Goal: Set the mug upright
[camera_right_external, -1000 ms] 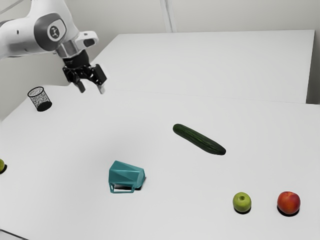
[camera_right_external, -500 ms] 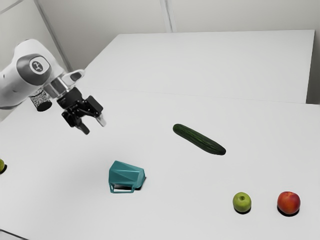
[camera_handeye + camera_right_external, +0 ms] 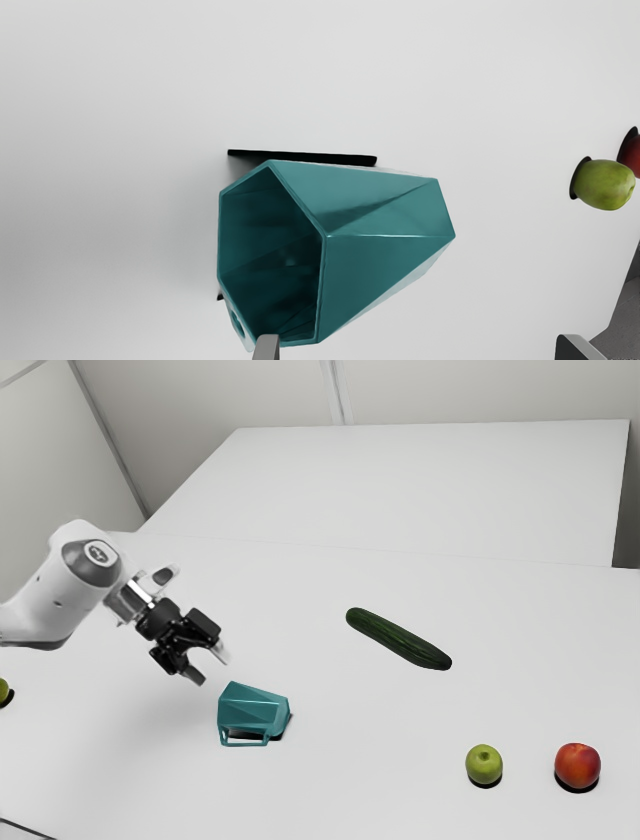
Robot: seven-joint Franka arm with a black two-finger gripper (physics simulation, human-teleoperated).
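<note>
Exterior view: the teal mug [image 3: 252,710] lies on its side on the smooth, pale tabletop [image 3: 330,790], its wider mouth toward the exterior view's left and its narrower base toward the exterior view's right. Its glossy body is cut into flat, triangular facets, and the slim, angular handle [image 3: 245,744] sits low along one side. In the wrist view the rim [image 3: 324,280] makes a many-cornered outline around a dark, hollow inside.

The jaws stand apart near the mouth end, empty; one tip overlaps the rim in the wrist view, though I cannot tell whether they touch. The white, rounded arm [image 3: 50,600] comes in from the exterior view's left.

Well apart from the mug lie a long, dark green, faintly ridged cucumber [image 3: 398,639], a round green apple [image 3: 484,764] and, near the apple, a smooth red-orange fruit [image 3: 578,765]. Another green fruit [image 3: 3,691] is cut off by the exterior view's left edge.
</note>
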